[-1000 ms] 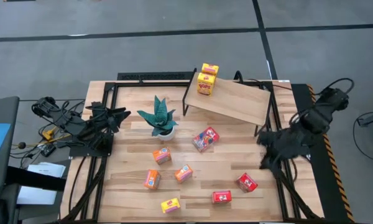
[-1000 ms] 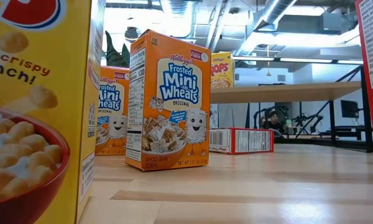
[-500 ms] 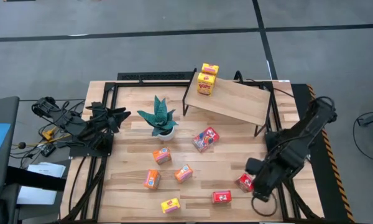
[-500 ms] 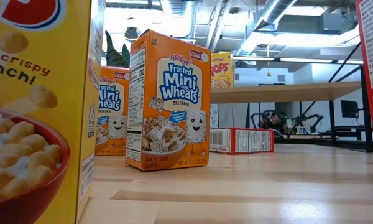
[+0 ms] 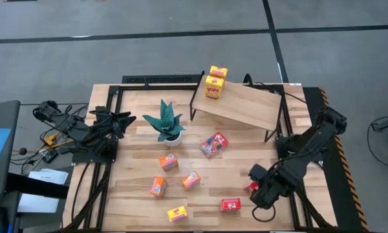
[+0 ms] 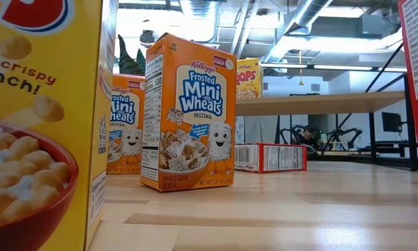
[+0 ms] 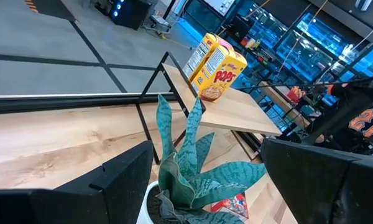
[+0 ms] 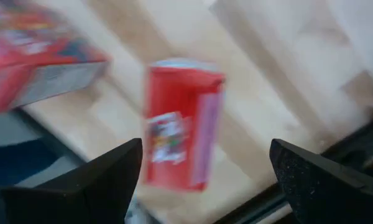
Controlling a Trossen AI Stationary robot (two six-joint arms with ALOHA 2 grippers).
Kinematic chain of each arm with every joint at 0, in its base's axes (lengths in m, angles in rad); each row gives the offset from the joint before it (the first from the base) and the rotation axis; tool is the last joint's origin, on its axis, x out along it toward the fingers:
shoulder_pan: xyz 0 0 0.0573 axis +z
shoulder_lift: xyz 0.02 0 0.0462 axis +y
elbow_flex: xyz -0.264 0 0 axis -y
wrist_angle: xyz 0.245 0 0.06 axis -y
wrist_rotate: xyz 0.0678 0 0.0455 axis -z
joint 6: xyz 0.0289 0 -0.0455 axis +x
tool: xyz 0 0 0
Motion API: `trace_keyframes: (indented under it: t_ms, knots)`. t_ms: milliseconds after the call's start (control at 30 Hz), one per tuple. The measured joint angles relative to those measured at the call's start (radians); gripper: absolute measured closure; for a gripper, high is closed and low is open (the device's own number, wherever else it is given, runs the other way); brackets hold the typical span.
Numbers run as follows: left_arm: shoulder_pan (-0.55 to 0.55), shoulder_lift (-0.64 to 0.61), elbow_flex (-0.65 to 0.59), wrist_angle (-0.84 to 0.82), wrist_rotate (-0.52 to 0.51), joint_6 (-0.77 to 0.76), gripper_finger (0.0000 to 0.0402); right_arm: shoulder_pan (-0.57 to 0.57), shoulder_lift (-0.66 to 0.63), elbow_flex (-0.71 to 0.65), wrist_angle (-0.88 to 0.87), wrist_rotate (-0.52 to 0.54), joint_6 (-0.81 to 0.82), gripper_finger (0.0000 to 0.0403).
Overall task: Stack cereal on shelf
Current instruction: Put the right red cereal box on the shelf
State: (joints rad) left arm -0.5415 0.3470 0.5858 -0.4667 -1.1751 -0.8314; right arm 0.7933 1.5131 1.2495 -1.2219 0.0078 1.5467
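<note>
Though apart, red box (image 8: 181,121) between spread jaws.

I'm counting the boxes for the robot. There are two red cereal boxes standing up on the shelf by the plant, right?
Almost. There are two boxes standing on the shelf by the plant, but they are yellow, not red. The high view shows it, and the left wrist view shows the yellow Pops box.

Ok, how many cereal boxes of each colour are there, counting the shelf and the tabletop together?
Yellow cardboard cereal boxes: 3, of which 2 on the light-wood shelf
Red cardboard cereal boxes: 3
Orange cardboard cereal boxes: 3
Total: 9
</note>
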Motion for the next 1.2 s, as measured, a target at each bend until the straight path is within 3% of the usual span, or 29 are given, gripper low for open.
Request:
trace_keyframes:
  t_ms: [367,867,1200]
  knots:
    - [0.0,0.0,0.0,0.001,0.0,-0.009,0.0109,0.025,-0.005,-0.066,0.119,0.051,0.049,0.0032]
    - [0.0,0.0,0.0,0.0,-0.01,0.0,0.0109,0.009,-0.035,-0.043,0.038,0.125,0.043,0.0039]
    - [0.0,0.0,0.0,0.0,-0.01,-0.001,0.0109,-0.018,-0.035,-0.023,0.001,0.126,0.026,0.0021]
